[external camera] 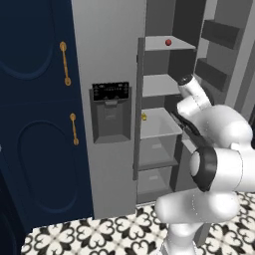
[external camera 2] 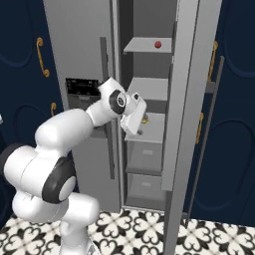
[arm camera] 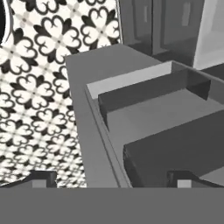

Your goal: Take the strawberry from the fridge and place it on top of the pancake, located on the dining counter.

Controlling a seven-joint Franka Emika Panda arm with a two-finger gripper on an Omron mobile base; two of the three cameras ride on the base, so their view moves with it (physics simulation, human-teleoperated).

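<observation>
The fridge (external camera: 119, 60) stands with its right door swung open, showing grey shelves stacked one above another; on the top shelf (external camera: 172, 46) sits the strawberry (external camera: 168, 42), alone, toward the middle; the second shelf (external camera: 159, 84) lies below it; on the third shelf (external camera: 158, 123) a small yellow item (external camera: 144, 117) rests at the left edge; drawers (external camera: 157, 149) sit beneath; the patterned floor (external camera: 99, 234) spreads under the fridge.

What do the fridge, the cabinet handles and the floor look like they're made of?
The fridge looks like brushed steel: flat matte grey, though the rendering leaves it open. The cabinet handles look like polished brass, being gold and shiny against the navy doors. The floor looks like ceramic tile, from its repeating black-and-white floral pattern.
</observation>
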